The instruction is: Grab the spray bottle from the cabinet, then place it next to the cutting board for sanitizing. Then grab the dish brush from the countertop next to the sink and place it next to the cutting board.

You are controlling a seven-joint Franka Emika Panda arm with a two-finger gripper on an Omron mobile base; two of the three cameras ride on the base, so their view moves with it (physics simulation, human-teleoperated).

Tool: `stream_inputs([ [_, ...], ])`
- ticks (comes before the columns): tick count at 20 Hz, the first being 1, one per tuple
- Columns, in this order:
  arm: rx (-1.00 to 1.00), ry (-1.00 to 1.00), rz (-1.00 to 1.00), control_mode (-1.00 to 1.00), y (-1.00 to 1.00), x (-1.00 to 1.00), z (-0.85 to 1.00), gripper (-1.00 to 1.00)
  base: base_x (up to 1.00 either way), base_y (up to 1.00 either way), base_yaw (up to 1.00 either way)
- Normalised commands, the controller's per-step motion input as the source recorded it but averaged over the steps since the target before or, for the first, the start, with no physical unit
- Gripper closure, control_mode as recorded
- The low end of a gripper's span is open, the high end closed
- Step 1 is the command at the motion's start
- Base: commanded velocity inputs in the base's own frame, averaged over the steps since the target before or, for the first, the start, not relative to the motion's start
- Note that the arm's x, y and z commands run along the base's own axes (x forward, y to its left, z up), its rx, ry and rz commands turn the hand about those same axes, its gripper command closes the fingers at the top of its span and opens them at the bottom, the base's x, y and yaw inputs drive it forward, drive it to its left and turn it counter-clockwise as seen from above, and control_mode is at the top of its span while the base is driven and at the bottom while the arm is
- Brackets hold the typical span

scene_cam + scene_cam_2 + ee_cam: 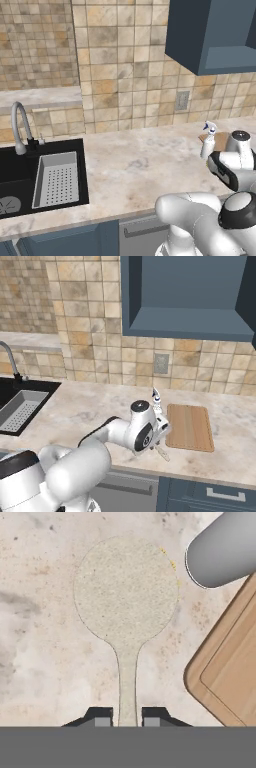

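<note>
The dish brush (125, 587) lies flat over the countertop (145, 165), its cream round head ahead of the hand and its thin handle (163, 454) running back between the fingertips. My gripper (127, 718) is open around that handle, low over the counter (159, 441). The white spray bottle (156, 398) stands upright just beyond the hand, at the cutting board's left edge (208, 142) (222, 554). The wooden cutting board (190, 427) lies to the right of brush and bottle (230, 672). Above, the slate-blue cabinet (190, 296) is open and shows nothing inside.
The black sink (20, 180), with its grey drain tray (57, 179) and curved tap (17, 125), sits far to the left. A wall outlet (161, 363) is on the tiled backsplash. Blue base drawers (220, 495) run below the counter's front edge.
</note>
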Motion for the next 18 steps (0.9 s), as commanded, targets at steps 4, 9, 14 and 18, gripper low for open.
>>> stream_inputs([
  [4, 0.0, 0.0, 0.09, -1.0, -0.15, 0.32, -0.25, 1.0, 0.0, 0.0, 0.0],
  [9, 0.0, 0.03, 0.07, -1.0, -0.11, 0.22, -0.36, 1.0, 0.0, 0.0, 0.0],
  [14, 0.0, 0.04, 0.02, -1.0, -0.03, 0.02, -0.36, 1.0, 0.0, 0.0, 0.0],
  [18, 0.0, 0.05, 0.0, -1.0, 0.0, 0.11, -0.37, 1.0, 0.0, 0.0, 0.0],
])
